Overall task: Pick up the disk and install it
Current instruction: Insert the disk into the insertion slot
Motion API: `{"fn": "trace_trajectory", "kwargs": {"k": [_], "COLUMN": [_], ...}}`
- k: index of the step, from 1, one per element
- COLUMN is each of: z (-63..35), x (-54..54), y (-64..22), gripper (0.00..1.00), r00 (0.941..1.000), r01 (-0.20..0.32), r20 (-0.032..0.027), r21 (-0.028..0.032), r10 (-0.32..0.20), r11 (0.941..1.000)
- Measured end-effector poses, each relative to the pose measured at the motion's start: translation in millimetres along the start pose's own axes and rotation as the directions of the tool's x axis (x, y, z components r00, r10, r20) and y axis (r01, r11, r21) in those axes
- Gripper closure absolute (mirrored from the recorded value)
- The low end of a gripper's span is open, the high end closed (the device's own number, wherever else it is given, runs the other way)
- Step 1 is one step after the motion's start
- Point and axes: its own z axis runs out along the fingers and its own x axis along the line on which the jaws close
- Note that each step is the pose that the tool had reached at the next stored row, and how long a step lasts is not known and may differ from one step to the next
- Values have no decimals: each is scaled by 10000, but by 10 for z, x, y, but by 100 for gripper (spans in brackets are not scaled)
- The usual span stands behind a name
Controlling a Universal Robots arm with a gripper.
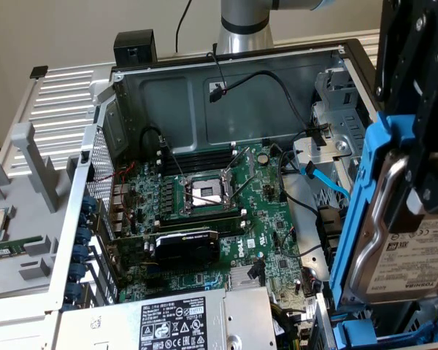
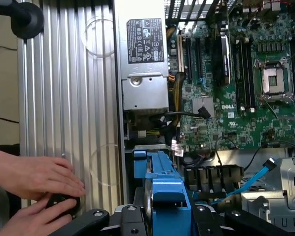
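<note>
The pick-up looked done. The gripper (image 2: 162, 223) had its jaws part-way closed on the disk (image 1: 394, 248), clamping the blue carrier from both sides, and the disk hung on edge in the air, clear of every surface. It hovered over the open case (image 1: 233, 80) at the exterior view's right, near the drive cage (image 1: 334, 120). By the look of it the install was yet to do: the disk sat in no bay. A person's hands (image 2: 34, 179) rested on the ribbed panel (image 2: 73, 98) beside the case.
</note>
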Motion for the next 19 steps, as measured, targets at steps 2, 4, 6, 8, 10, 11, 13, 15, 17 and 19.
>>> {"fn": "trace_trajectory", "kwargs": {"k": [2,4,6,8,10,11,13,15,17,19], "z": [18,31,37,44,49,54,61,70,79,90], "x": [-2,-13,-37,-60,-77,-79,-80,-81,-81,-81], "y": [-6,-8,-9,-10,-9,-10,-10,-11,-13,-16], "gripper": [63,63,63,63,63,63,63,63,63,63], "r00": [10000,10000,10000,10000,10000,10000,10000,10000,10000,10000], "r01": [0,-1,1,2,2,5,6,9,19,26], "r20": [-2,0,-1,-1,-3,-1,-1,-3,-5,-4], "r21": [-7,-11,-13,-13,-13,-13,-19,-24,-28,-32], "r10": [0,1,-1,-2,-2,-5,-6,-9,-19,-26], "r11": [10000,10000,10000,10000,10000,10000,10000,10000,10000,10000]}}
